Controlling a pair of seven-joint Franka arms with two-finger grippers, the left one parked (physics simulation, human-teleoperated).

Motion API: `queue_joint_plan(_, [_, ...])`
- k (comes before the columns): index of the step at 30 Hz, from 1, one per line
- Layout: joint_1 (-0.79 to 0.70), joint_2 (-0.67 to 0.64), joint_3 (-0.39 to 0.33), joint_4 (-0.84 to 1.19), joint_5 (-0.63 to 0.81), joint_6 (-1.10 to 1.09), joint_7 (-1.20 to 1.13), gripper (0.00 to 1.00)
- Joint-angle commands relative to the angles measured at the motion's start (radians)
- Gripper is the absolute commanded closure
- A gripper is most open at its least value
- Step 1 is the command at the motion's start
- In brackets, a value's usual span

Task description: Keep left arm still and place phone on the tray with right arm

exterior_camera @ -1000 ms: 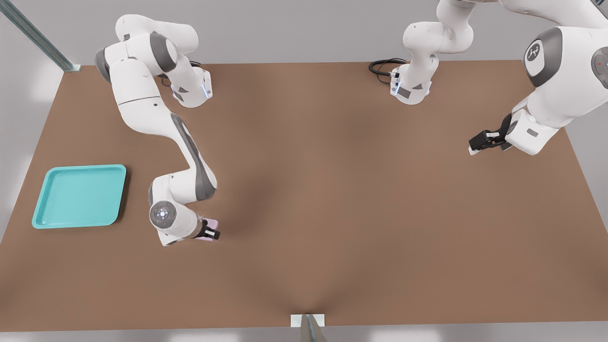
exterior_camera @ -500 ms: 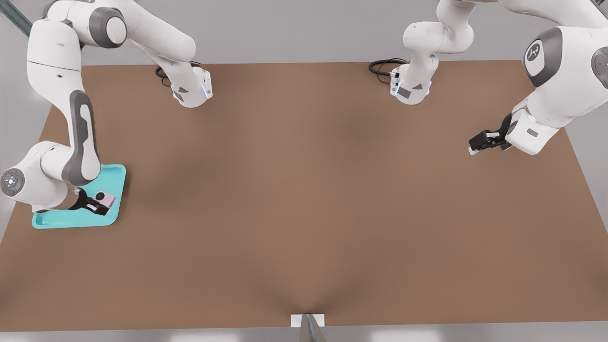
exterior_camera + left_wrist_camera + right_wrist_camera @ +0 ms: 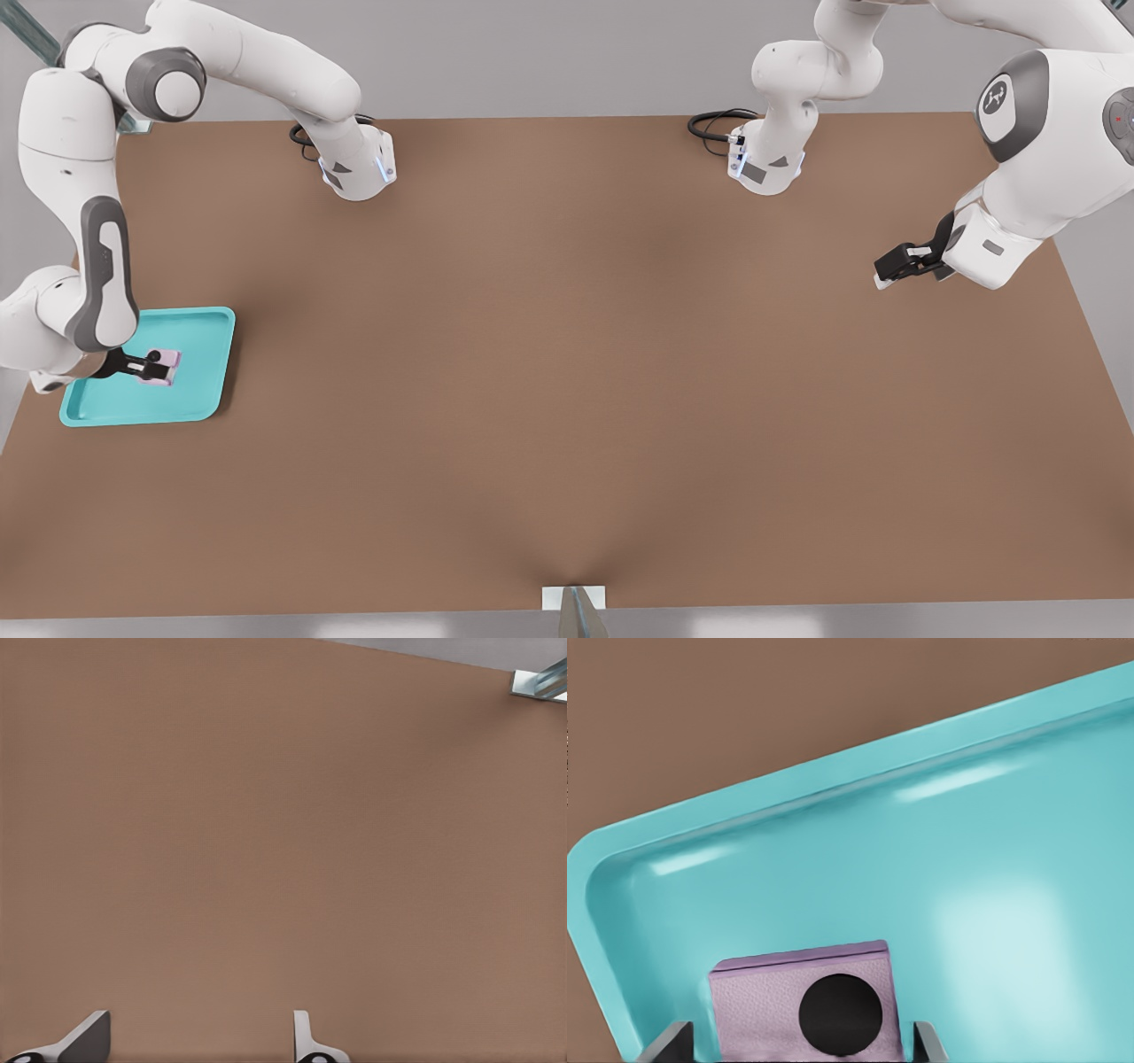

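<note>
A bare simulated robotics lab, seemingly: brown table (image 3: 620,354), plain grey walls (image 3: 532,53), metal frame struts (image 3: 578,613) at its edges.

The whole desk (image 3: 567,372) is seen from high above in the front view; the tray (image 3: 992,930) is seen close up by the right wrist view, bare desk by the left.

gripper (image 3: 158,366) + phone (image 3: 165,369) | moved table→tray (image 3: 199,409) centre

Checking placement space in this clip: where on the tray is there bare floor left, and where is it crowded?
The tray is bare along its front-view right side and along its near rim. It is crowded mid-tray and toward the front view's left, where the gripper reaches in, fingers either side of the phone.
</note>
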Motion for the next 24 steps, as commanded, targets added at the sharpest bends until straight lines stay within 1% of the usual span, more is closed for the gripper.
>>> queue_joint_plan(1, [0.0, 0.001, 0.0, 0.0, -0.002, 0.016, -0.366, 0.0])
queue_joint_plan(4, [0.002, -0.001, 0.002, 0.004, 0.0, 0.008, -0.364, 0.0])
queue_joint_plan(5, [0.006, -0.01, 0.011, 0.034, 0.0, -0.007, -0.357, 0.0])
queue_joint_plan(7, [0.042, -0.087, 0.08, 0.111, -0.008, -0.112, -0.286, 0.0])
queue_joint_plan(8, [0.126, -0.153, 0.097, 0.111, -0.052, -0.122, -0.151, 0.0])
queue_joint_plan(9, [0.215, -0.208, 0.123, 0.111, -0.057, -0.159, 0.011, 0.0])
queue_joint_plan(10, [0.29, -0.254, 0.129, 0.112, -0.075, -0.159, 0.114, 0.0])
queue_joint_plan(11, [0.322, -0.285, 0.17, 0.125, -0.074, -0.176, 0.226, 0.0])
queue_joint_plan(13, [0.318, -0.323, 0.265, 0.188, -0.072, -0.316, 0.341, 0.0])
queue_joint_plan(14, [0.371, -0.444, 0.243, 0.114, -0.071, -0.319, 0.354, 0.0])
queue_joint_plan(15, [0.499, -0.482, 0.108, 0.105, -0.065, -0.368, 0.393, 0.0])
queue_joint_plan(16, [0.693, -0.483, -0.073, 0.143, -0.063, -0.452, 0.414, 0.0])
queue_joint_plan(17, [0.692, -0.483, -0.098, 0.145, -0.003, -0.434, 0.392, 0.0])
queue_joint_plan(20, [0.709, -0.455, -0.107, 0.191, -0.005, -0.443, 0.387, 0.0])
queue_joint_plan(21, [0.732, -0.457, -0.133, 0.186, -0.003, -0.451, 0.377, 0.0])
queue_joint_plan(24, [0.755, -0.475, -0.163, 0.172, -0.002, -0.463, 0.372, 0.0])
